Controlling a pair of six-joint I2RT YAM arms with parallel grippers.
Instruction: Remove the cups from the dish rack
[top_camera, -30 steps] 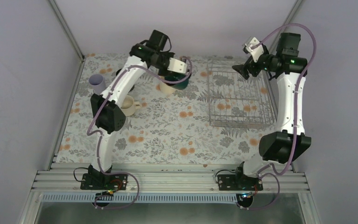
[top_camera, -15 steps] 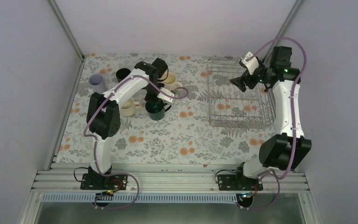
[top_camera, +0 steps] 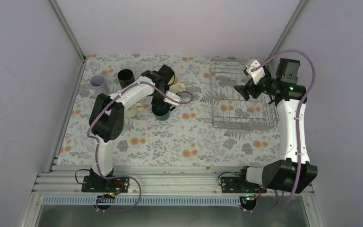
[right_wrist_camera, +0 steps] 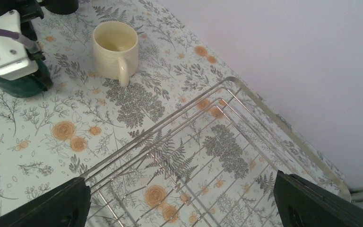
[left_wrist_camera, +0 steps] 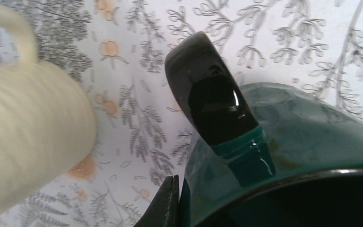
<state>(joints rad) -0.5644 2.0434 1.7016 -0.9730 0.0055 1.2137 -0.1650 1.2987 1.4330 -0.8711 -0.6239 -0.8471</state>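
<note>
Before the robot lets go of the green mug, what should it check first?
1. The dark green mug is upright: ok.
2. The left tool is shut on the mug's rim: ok.
3. The mug's base rests on the table: cannot tell.
4. There is a gap to the cream mug beside it: ok, they are apart.
5. The dish rack holds no cups: ok.
6. The right tool is open above the rack, away from the mugs: ok.
</note>
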